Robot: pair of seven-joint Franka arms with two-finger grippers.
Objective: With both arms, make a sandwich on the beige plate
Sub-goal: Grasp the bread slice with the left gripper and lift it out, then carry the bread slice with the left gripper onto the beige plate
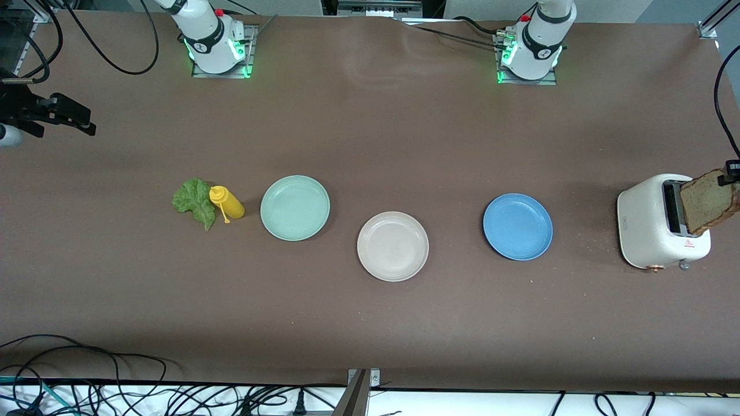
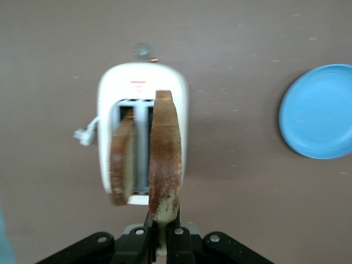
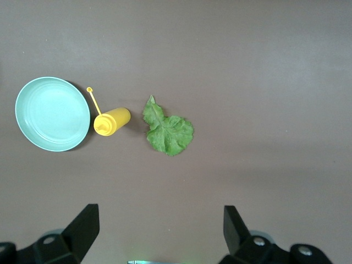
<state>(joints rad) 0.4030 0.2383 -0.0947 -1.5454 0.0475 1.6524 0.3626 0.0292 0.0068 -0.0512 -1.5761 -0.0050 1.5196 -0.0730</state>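
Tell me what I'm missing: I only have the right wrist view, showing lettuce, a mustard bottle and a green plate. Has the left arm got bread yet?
Observer: Yes. The left gripper is shut on a bread slice, lifted above the toaster.
Operator: Any bread left in the toaster?
Observer: A second slice stands in the other slot.
Operator: Is the beige plate loaded?
Observer: No, the beige plate is bare, between the green plate and a blue plate.
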